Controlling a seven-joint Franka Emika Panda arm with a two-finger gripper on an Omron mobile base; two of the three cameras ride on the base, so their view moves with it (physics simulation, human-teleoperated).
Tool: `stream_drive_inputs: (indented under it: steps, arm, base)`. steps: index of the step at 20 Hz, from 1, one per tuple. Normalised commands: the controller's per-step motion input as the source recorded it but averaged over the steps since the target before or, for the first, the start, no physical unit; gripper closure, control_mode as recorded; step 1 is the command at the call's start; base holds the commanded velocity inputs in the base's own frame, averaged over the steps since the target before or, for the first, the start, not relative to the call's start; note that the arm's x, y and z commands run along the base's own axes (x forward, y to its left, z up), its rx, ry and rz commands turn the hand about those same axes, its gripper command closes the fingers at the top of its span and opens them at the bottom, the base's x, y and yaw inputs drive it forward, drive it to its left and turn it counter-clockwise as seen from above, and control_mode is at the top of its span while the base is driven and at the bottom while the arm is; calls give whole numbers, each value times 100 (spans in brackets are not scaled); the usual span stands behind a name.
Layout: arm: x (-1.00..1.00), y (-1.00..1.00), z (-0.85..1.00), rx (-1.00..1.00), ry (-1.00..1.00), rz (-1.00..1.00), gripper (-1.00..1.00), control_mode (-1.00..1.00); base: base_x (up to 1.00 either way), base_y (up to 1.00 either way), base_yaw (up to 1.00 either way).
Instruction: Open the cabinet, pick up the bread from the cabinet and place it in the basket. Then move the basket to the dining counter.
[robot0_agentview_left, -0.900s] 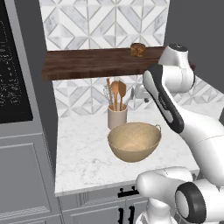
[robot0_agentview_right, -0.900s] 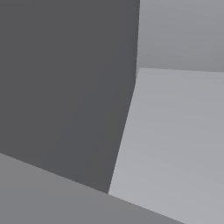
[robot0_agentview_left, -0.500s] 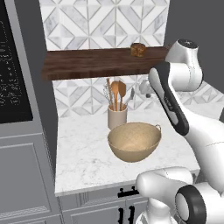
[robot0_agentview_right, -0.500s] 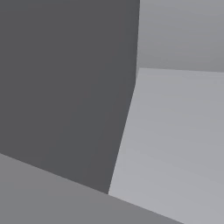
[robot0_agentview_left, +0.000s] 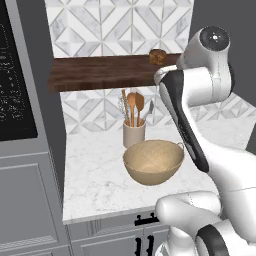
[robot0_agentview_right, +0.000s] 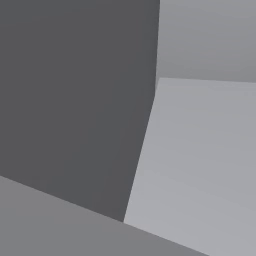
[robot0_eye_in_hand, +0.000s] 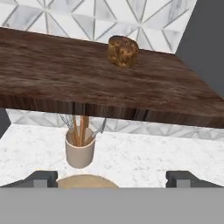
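The cabinet (robot0_agentview_left: 100, 73) is a dark brown wood-grain board against the tiled wall, and the hand view looks slightly down on its top (robot0_eye_in_hand: 65, 74). The golden-brown bread (robot0_agentview_left: 157, 56) sits on the board near its right end, uncovered, high in the hand view (robot0_eye_in_hand: 123, 51). The tan woven basket (robot0_agentview_left: 153, 161) stands empty on the marble worktop below; its rim (robot0_eye_in_hand: 87, 181) peeks in between my fingertips. My gripper (robot0_eye_in_hand: 112, 179) is open with its tips far apart and nothing between them. It hovers in front of the board, short of the bread.
A beige utensil cup (robot0_agentview_left: 134, 133) with wooden spoons stands behind the basket, under the board (robot0_eye_in_hand: 80, 151). A tall dark grey unit with an oven (robot0_agentview_left: 17, 100) bounds the worktop (robot0_agentview_left: 95, 175) on the left. Grey base cabinets lie below. The right base view holds plain grey surfaces.
My arm has lifted, its upper joint moving higher and slightly right beside the board's right end. Bread, basket and cup have not moved.
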Motion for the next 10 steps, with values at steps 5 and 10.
stream_drive_inputs:
  steps: [5, 10]
  arm:
    - [38, 0, 61, 16, -27, -9, -100, -100]
    - [65, -11, 15, 28, -3, -1, -100, -100]
  base:
    - [0, 0, 0]
    - [0, 0, 0]
